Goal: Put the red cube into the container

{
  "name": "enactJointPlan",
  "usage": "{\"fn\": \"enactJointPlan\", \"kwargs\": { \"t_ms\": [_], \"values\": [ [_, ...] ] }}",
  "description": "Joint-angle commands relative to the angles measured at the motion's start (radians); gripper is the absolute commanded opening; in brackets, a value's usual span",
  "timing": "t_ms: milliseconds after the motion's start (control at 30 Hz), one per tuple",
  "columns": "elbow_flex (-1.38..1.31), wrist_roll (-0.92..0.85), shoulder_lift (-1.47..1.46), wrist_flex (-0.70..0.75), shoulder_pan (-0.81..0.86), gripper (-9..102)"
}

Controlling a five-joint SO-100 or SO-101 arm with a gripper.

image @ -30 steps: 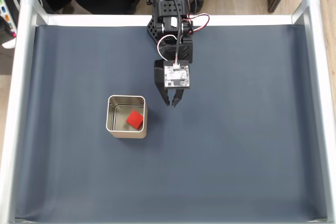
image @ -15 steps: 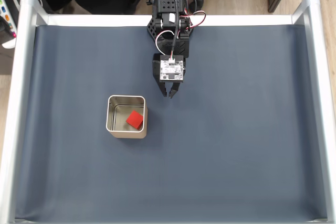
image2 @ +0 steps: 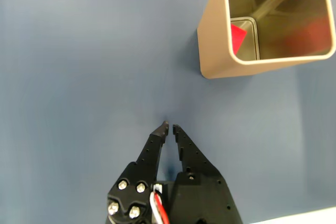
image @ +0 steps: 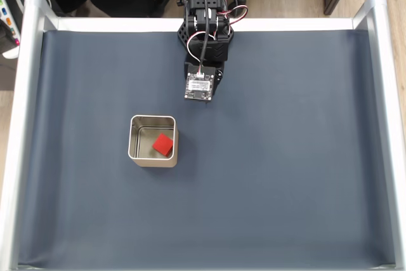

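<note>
In the wrist view the pincer [image2: 169, 126] sits nearest, its tips almost touching with only a sliver between them, and it holds nothing. Beyond it lies bare blue-grey worktop [image2: 84, 56], then the container [image2: 247, 56] standing upright, well apart from the tips. The red cube [image2: 237, 37] rests on its shiny floor against one wall. The placing looks done; the step in hand is likely the retreat, best done by pulling straight away from the tin, high enough not to nudge it.
</note>
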Motion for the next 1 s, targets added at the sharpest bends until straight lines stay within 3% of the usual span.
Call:
{"fn": "enactJointPlan", "kwargs": {
  "t_ms": [0, 967],
  "values": [
    [-0.005, 0.002, 0.012, 0.028, -0.008, 0],
    [0.061, -0.064, 0.012, 0.064, -0.012, 1]
  ]
}}
